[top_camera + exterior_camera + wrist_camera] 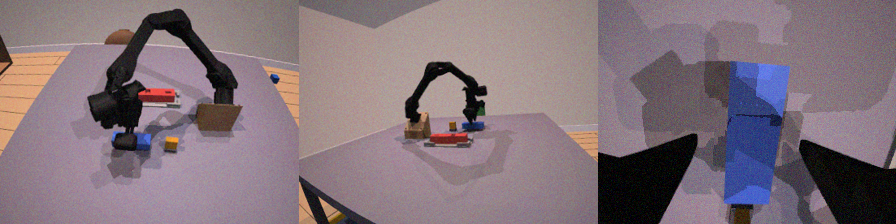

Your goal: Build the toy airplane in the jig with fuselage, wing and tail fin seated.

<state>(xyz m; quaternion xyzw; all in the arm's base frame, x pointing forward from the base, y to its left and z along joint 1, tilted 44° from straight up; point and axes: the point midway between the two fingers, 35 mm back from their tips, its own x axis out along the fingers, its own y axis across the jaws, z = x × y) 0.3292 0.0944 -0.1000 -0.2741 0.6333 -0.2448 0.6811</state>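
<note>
The red fuselage lies level in the grey cradle, with dark sockets showing on its top. The blue wing lies on the table, away from the cradle. The small orange tail fin stands beside the wing; part of it seems to show at the bottom edge of the wrist view. My gripper is open and empty, pointing down low over the wing, with one finger on either side of it in the wrist view. The fingertips' exact height is unclear.
A wooden block stands at the arm's base, to the right of the cradle in the top view. A green object shows behind the gripper. A small blue cube lies beyond the table's right edge.
</note>
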